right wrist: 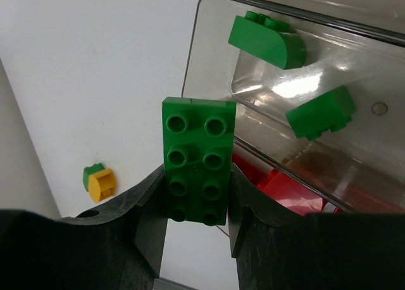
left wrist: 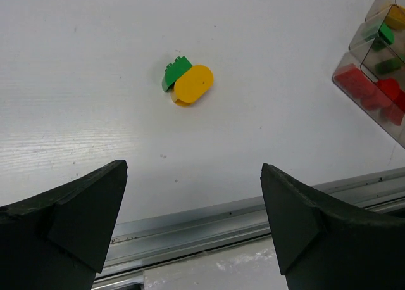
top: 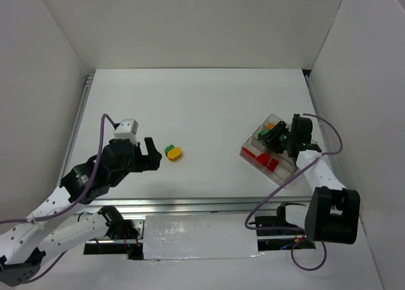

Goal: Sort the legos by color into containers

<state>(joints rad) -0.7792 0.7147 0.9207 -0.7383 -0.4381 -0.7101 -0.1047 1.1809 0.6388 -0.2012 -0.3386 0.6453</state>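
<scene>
My right gripper [right wrist: 197,195] is shut on a green two-by-four lego [right wrist: 197,160], holding it just over the left side of the clear three-compartment tray [right wrist: 209,49]. In the top view this gripper [top: 278,138] hovers over the tray [top: 288,173]. The middle compartment holds two green legos [right wrist: 266,40]; red legos [right wrist: 288,189] fill the one beside it. A yellow-orange lego [left wrist: 193,83] and a green lego [left wrist: 174,72] lie touching on the table [top: 175,152]. My left gripper [left wrist: 193,170] is open and empty, just short of that pair.
A metal rail [top: 209,204] runs along the table's near edge. White walls enclose the table at the back and both sides. The tray sits angled near the right wall, and a yellow lego [left wrist: 397,14] lies in its far compartment.
</scene>
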